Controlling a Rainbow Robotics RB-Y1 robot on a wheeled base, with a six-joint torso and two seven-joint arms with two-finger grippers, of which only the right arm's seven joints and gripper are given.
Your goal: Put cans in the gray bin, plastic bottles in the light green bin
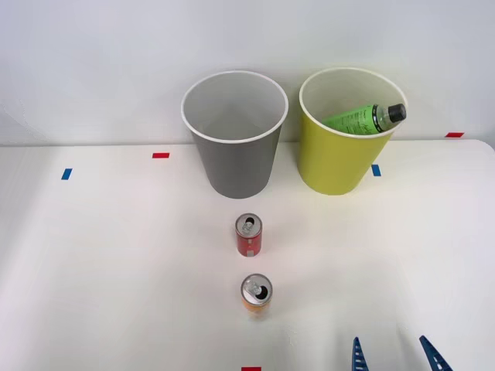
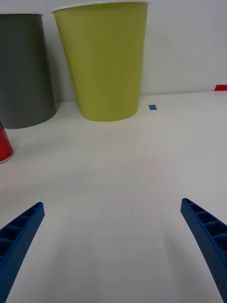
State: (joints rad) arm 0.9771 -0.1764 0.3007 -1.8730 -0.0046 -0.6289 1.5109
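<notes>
A red can (image 1: 248, 236) stands upright in front of the gray bin (image 1: 234, 158); its edge also shows in the wrist view (image 2: 4, 144). An orange and white can (image 1: 256, 297) stands nearer to me, behind it in line. The green-labelled plastic bottle (image 1: 362, 118) lies tilted inside the light green bin (image 1: 334, 158), black cap resting on the rim. My right gripper (image 1: 393, 357) hovers open at the table's near right, to the right of the orange can, with nothing between its blue fingers (image 2: 19, 234). Both bins face it: gray bin (image 2: 23, 71), light green bin (image 2: 106, 61).
Small tape marks dot the white table: blue (image 1: 66, 174) and red (image 1: 160, 155) at the left, blue (image 1: 376, 170) by the green bin, red (image 1: 454, 134) at far right, red (image 1: 250, 369) at the near edge. A white wall stands behind the bins.
</notes>
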